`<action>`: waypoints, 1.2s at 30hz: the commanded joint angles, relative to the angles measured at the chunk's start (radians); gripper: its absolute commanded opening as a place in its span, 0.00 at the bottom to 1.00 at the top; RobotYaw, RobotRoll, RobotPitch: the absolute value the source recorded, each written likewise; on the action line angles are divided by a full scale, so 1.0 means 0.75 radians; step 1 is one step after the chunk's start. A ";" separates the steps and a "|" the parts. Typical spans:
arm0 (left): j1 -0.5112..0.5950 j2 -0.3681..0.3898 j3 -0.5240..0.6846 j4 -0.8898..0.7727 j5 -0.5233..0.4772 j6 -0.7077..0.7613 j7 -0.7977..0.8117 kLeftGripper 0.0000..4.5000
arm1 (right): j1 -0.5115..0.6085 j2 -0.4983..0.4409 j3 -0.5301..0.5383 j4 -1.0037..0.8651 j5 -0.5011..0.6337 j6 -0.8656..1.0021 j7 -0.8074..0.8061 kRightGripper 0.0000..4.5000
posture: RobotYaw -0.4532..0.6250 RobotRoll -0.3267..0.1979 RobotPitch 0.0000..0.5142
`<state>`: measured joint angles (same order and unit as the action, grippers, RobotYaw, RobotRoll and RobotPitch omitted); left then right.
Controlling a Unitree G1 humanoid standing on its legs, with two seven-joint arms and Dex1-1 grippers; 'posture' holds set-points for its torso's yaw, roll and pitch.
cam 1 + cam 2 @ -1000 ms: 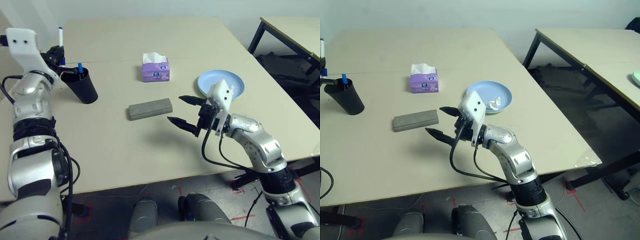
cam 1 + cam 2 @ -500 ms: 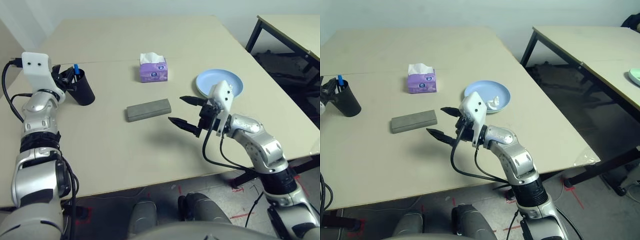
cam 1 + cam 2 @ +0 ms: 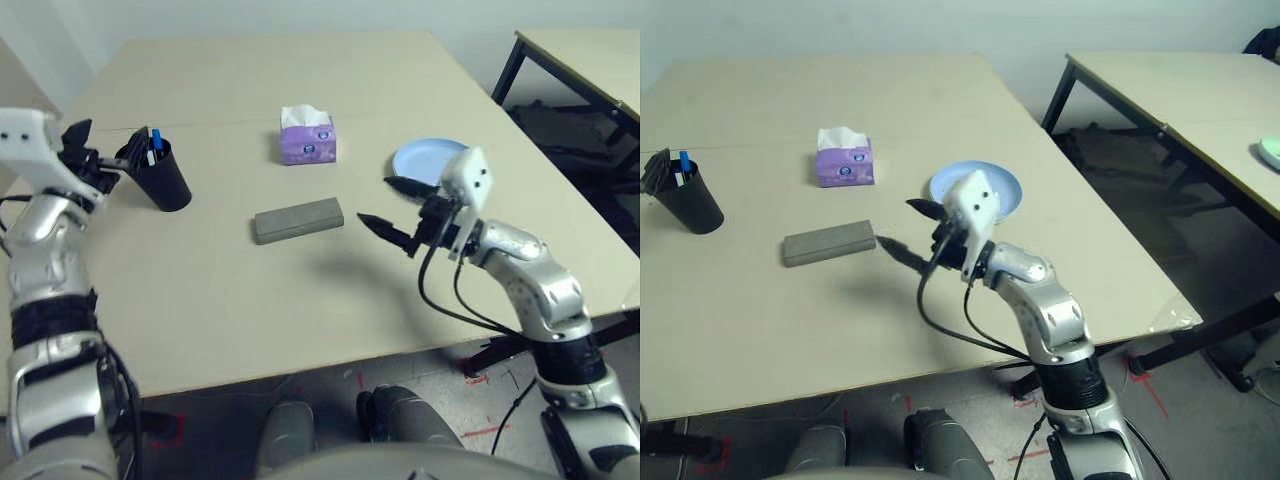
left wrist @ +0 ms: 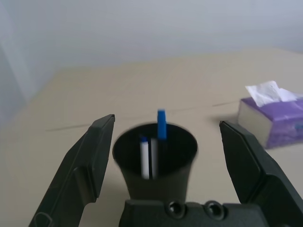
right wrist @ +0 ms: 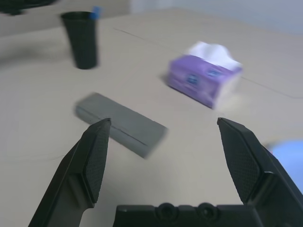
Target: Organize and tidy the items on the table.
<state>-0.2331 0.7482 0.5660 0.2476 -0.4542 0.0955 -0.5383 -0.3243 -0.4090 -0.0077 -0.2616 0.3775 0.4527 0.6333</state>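
The black cup stands at the table's left side with two white markers upright inside it, one showing a blue cap. My left gripper is open just left of the cup, its fingers spread on either side of it and apart from it. The grey glasses case lies flat mid-table. My right gripper hovers open just right of the case, holding nothing. The light-blue plate sits behind that gripper, partly hidden by it.
A purple tissue box stands behind the case. A seam line crosses the table near the cup. To the right is a second, dark-legged table with a pale plate at its edge.
My left gripper has opened, let a marker go into the cup and drawn back to the cup's left. My right gripper has lifted and shifted slightly towards the plate, still open.
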 commanded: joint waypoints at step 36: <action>0.495 -0.098 0.162 -0.437 0.041 0.107 0.081 1.00 | 0.061 0.023 -0.230 0.224 -0.070 -0.319 -0.265 1.00 | 0.50 0.62 0.17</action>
<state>0.1437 0.6660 0.6934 -0.0873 -0.4292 0.1743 -0.4786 -0.2750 -0.3916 -0.1805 -0.0773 0.3308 0.2074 0.4409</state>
